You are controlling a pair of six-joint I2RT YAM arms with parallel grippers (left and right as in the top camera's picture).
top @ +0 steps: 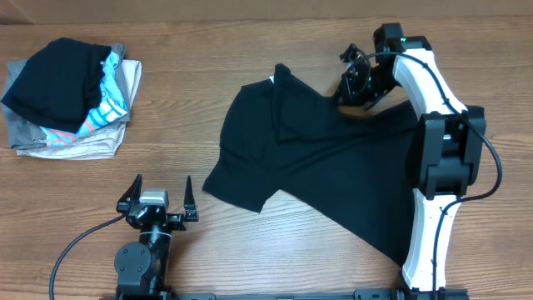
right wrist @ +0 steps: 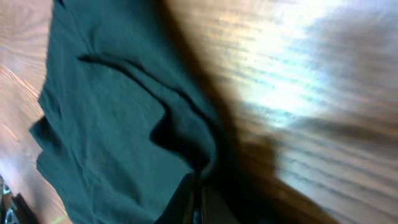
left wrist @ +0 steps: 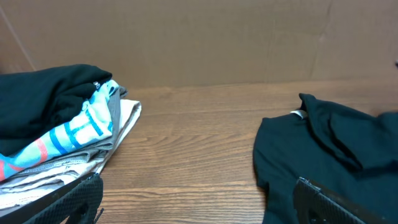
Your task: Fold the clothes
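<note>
The brown wood-grain bench (top: pixel 250 50) carries everything here. The largest thing on it is the plain black short-sleeved T-shirt of soft fabric (top: pixel 333 158). It lies spread and rumpled, reaching from under the right pincer (top: pixel 356 90) down and across towards the left pincer (top: pixel 158 198), and its near hem ends just to the right of that one. A long crease runs through the cloth below the neck. A small white label (top: pixel 272 81) shows at the neckline, on the side of the shirt away from the right pincer.

Well off beyond the left pincer and to its left sits a stack of folded garments (top: pixel 71 100): black on top, then turquoise-patterned, with grey at the bottom. It lies apart from the shirt, with bare wood between them.

The white right arm (top: pixel 433 158) rises from the near edge of the bench. It crosses over the shirt's right side and bends inward at its far end, covering part of the cloth. Its pincer is at the middle of the shirt's far edge. In the blurred wrist view the fingers are drawn together on a raised pinch of black fabric.

The black left arm (top: pixel 141 258) sits low at the near edge. Its pincer is spread wide, holds nothing, and points towards the far side.
</note>
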